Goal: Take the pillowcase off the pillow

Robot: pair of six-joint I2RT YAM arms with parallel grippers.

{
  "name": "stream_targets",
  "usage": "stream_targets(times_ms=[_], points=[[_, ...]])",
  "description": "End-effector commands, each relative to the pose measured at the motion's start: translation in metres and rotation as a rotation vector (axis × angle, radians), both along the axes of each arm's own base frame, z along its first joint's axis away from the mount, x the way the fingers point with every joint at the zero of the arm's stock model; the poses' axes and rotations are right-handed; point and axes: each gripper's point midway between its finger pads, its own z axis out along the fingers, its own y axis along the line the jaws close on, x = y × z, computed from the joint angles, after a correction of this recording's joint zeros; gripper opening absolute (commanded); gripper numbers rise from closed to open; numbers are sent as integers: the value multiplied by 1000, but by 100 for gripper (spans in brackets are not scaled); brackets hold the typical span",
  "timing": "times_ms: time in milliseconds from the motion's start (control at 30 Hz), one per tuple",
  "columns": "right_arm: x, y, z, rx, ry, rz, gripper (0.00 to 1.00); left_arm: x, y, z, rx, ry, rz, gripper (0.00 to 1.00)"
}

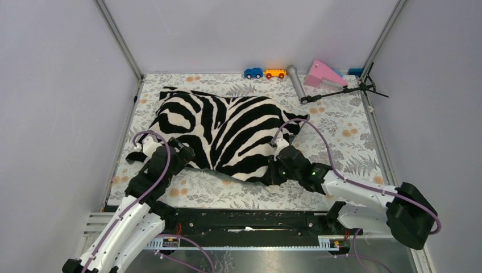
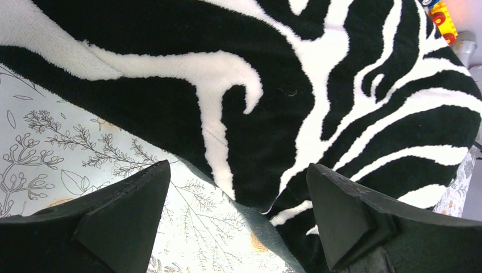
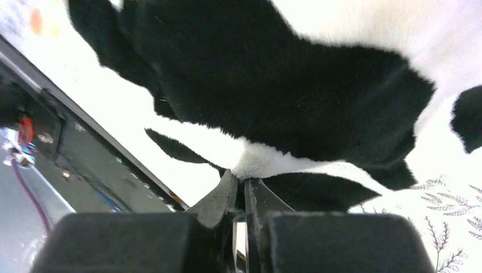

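I'm at the very start of the strip. The pillowcase (image 1: 227,133), zebra face up, lies plump and full in the middle of the floral tablecloth (image 1: 341,131), so I judge the pillow is wholly inside it (I see no cream fabric anywhere). My right gripper (image 3: 241,179) has its jaws pinched together on a fold of plush at the near right corner of the pillowcase, with the black-and-white pile bunching just above the fingertips. My left gripper (image 2: 237,170) hangs at the near left edge with its jaws spread wide, straddling the hem where the stripes meet the cloth and holding nothing. Next, I think, the left needs to drop and close on that edge, or on the pillow beneath if the opening is there (I can't tell which side is open). Then the arms must draw apart. The pillowcase looks thick, soft and rumpled at the corners, so a shallow pinch could slide off the pile.
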Motion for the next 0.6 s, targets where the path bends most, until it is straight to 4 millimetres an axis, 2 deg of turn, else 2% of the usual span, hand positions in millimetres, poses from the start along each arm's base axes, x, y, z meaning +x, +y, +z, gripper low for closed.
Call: stream_targets(times_ms=[0,133,200,367,567], points=[[38,12,90,162,-237,-104,0,8,-3,15,-36,-49,10,99],[48,-24,128,196,-383,-257,0,5,-4,5,-53,-6,24,99],[48,-33,134,194,-409,-277,0,2,-7,-6,-74,34,32,99],[44,-39,118,158,-368,-295,0,-2,-13,-32,-165,80,78,99],[41,-45,109,165,-353,-318,0,5,6,-41,-166,65,175,99]])
